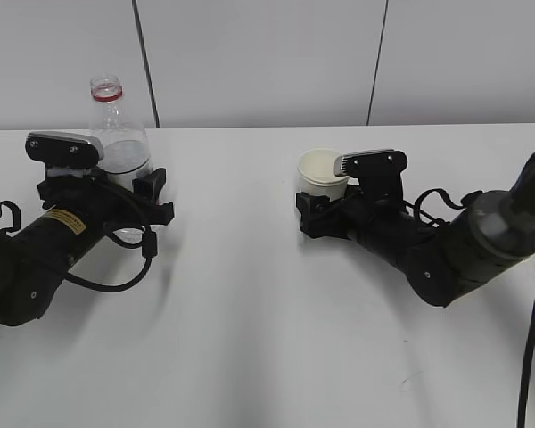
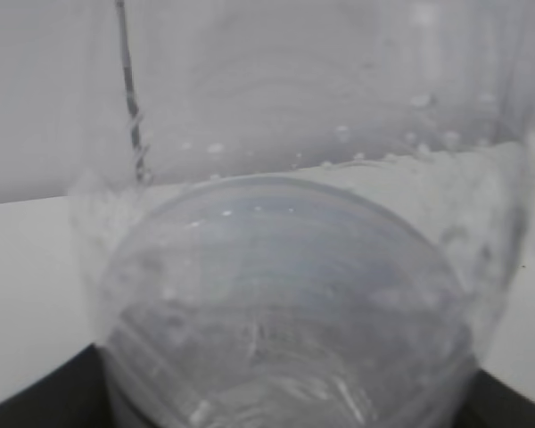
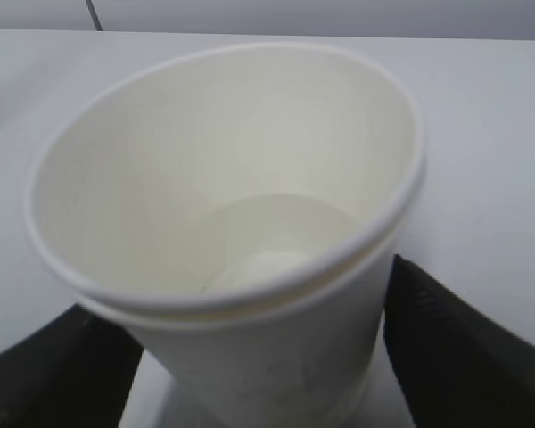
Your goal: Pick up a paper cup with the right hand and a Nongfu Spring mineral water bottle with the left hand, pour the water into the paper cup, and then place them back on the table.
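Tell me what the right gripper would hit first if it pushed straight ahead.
The paper cup already sits between the right gripper's fingers, so it meets that first; beyond it only bare table shows.

Lighting is even, diffuse and bright. On the table (image 1: 267,357), soft shadows lie beneath both arms, spreading toward 6 o'clock. The exterior view is sharp and free of glare. The left wrist view is blurred: the bottle (image 2: 285,267) fills it, out of focus, with small highlights on droplets. The right wrist view shows the cup (image 3: 232,232) slightly soft and evenly lit.
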Robot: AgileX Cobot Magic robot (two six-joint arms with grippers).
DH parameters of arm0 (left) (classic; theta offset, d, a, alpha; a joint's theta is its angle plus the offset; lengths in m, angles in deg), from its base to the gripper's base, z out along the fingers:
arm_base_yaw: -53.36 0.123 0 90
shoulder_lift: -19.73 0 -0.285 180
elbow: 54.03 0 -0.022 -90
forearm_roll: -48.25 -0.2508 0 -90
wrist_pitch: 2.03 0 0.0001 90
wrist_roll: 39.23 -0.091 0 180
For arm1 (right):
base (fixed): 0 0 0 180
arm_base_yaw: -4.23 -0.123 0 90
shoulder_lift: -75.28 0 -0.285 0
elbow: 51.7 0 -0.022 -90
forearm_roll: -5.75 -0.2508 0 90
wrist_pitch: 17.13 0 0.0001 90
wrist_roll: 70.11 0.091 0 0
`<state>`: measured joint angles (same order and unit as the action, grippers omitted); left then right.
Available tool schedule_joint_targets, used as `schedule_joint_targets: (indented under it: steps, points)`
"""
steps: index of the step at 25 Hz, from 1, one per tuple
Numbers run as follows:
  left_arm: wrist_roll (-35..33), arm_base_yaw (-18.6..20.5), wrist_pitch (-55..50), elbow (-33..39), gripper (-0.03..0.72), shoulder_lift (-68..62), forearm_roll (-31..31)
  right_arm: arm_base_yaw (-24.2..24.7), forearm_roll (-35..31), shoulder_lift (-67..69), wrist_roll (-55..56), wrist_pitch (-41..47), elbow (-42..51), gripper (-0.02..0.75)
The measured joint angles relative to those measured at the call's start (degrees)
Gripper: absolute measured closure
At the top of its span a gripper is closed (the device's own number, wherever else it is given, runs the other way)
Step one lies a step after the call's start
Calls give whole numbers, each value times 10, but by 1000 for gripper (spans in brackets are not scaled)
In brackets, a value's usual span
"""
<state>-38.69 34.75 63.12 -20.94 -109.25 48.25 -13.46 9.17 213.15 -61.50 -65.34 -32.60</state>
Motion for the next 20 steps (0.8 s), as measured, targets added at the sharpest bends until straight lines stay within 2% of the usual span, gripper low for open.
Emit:
schedule_joint_targets:
  steps: [20]
  points:
    - [1, 0, 0, -1, 271, 0, 0, 0, 0, -51, 6, -53, 98, 150]
